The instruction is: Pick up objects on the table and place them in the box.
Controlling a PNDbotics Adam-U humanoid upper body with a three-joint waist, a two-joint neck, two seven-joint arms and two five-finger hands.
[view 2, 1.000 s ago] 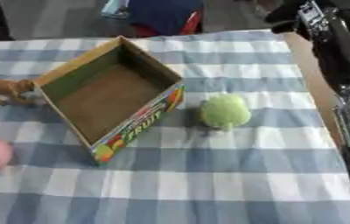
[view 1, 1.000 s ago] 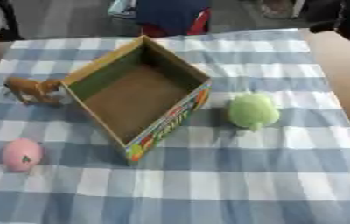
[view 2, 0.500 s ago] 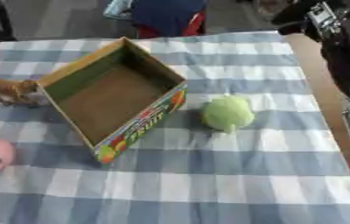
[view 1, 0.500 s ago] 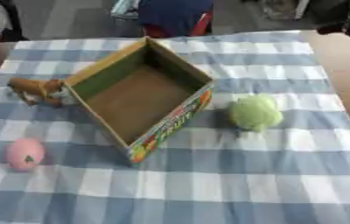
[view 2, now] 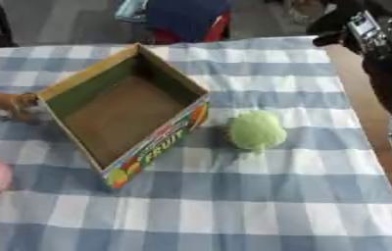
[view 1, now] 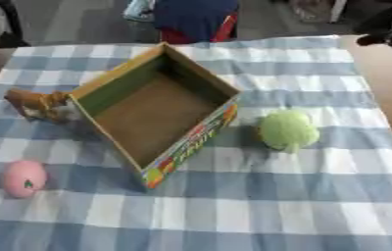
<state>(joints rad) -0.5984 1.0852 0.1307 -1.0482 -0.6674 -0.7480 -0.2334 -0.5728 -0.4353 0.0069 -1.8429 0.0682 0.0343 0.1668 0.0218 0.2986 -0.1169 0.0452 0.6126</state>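
Observation:
An open cardboard box (view 1: 201, 78) with fruit print on its front wall sits askew on the checked cloth, and nothing shows inside it. A green round soft thing (view 2: 256, 131) lies just right of the box. Against the box's left wall stands a brown toy animal (view 1: 35, 102). A pink round thing (view 1: 23, 178) lies near the lower left. My right arm comes down the right edge; its dark hand (view 2: 340, 20) hovers over the table's far right corner, well apart from every object. My left hand does not show.
The blue-and-white checked cloth (view 1: 233, 211) covers the table, and bare wood (view 1: 388, 88) shows past its right side. A chair with dark blue and red fabric (view 1: 195, 17) stands behind the far edge.
The whole picture has shifted slightly, so the camera moved. The objects on the cloth lie where they were, and the right arm stays at the upper right.

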